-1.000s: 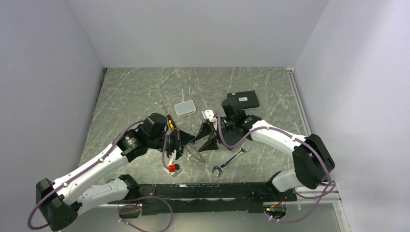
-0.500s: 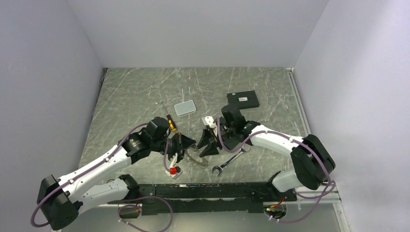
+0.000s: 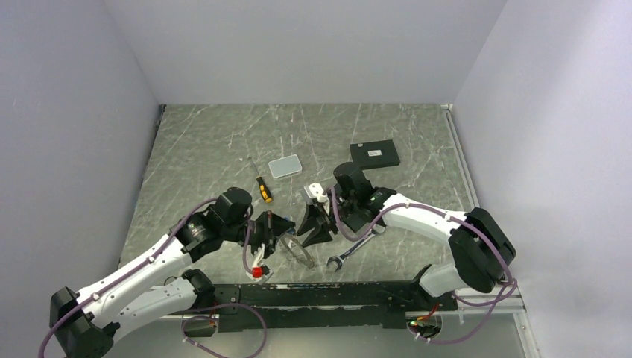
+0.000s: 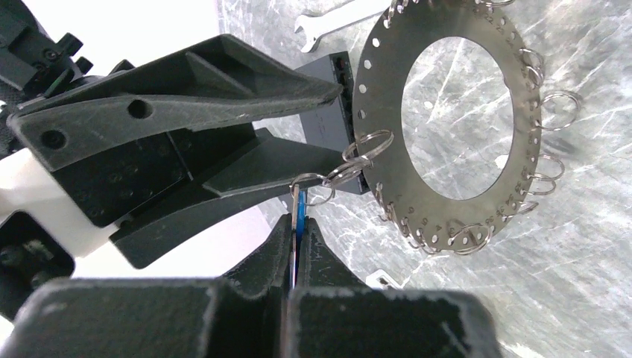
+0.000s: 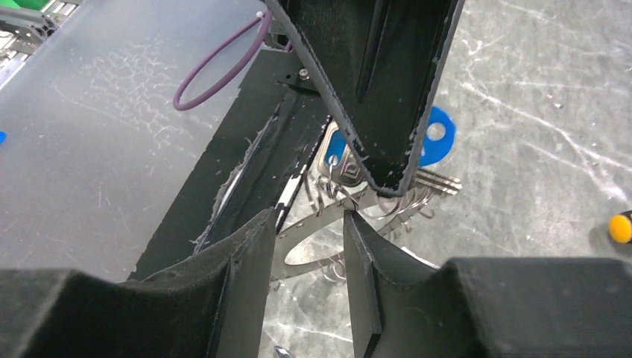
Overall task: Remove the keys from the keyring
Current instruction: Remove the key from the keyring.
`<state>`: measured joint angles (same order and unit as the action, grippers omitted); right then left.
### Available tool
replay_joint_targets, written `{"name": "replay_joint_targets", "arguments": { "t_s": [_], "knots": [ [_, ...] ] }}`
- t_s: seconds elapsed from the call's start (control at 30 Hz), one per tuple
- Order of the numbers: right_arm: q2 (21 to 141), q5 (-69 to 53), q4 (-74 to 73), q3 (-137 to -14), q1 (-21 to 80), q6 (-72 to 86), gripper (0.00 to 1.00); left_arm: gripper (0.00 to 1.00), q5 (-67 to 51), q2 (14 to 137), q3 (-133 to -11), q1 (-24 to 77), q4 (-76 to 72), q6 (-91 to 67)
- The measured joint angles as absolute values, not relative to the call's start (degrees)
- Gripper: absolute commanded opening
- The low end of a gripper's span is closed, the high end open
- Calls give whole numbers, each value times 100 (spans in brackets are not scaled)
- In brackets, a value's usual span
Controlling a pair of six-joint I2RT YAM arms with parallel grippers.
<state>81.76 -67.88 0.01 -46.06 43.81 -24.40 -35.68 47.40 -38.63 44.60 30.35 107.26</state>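
Note:
The keyring (image 4: 370, 89) is a flat grey metal ring pierced with holes and hung with small wire loops, held up off the table. My left gripper (image 4: 299, 221) is shut on a thin blue tagged key (image 4: 299, 207) that hangs from it by linked loops. In the right wrist view the blue tag (image 5: 437, 134) and grey keys (image 5: 440, 181) lie beyond the keyring (image 5: 313, 224). My right gripper (image 5: 309, 224) has its jaws apart, with the ring's rim just beyond their tips. From above, both grippers meet over the keyring (image 3: 298, 250).
A silver wrench (image 3: 355, 245) lies right of the ring. A yellow-handled screwdriver (image 3: 262, 188), a pale flat rectangle (image 3: 285, 165) and a black flat rectangle (image 3: 375, 154) lie farther back. A small red-and-white piece (image 3: 258, 272) sits on my left wrist.
Both arms have shifted nearer with the keyring between them. The right jaws have narrowed beside the ring's rim. The left gripper has stayed shut on the blue key.

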Motion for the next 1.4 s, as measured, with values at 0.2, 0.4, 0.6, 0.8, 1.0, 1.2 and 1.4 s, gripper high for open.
{"name": "replay_joint_targets", "arguments": {
  "t_s": [0.2, 0.4, 0.6, 0.8, 1.0, 1.2, 1.4],
  "knots": [
    [8217, -6744, -213, -4919, 4412, -2613, 43, 0, -3568, 4687, -3863, 4460, 3199, 10801],
    [8226, -6676, -410, -5078, 4407, -2808, 41, 0, -3568, 4598, -3859, 4462, 3291, 10871],
    [8256, -6648, -644, -5148, 4438, -3072, 39, 0, -3568, 4576, -3859, 4460, 3380, 10886],
    [8340, -6602, -733, -5183, 4582, -3256, 36, 0, -3568, 4576, -3859, 4460, 3387, 10888],
    [8438, -6547, -744, -5269, 4668, -3310, 27, 0, -3568, 4578, -3859, 4460, 3389, 10888],
    [8447, -6466, -749, -5269, 4672, -3361, 10, 0, -3564, 4560, -3859, 4460, 3404, 10884],
    [8453, -6394, -707, -5269, 4672, -3343, 0, 0, -3503, 4431, -3859, 4460, 3540, 10862]
  ]
}}
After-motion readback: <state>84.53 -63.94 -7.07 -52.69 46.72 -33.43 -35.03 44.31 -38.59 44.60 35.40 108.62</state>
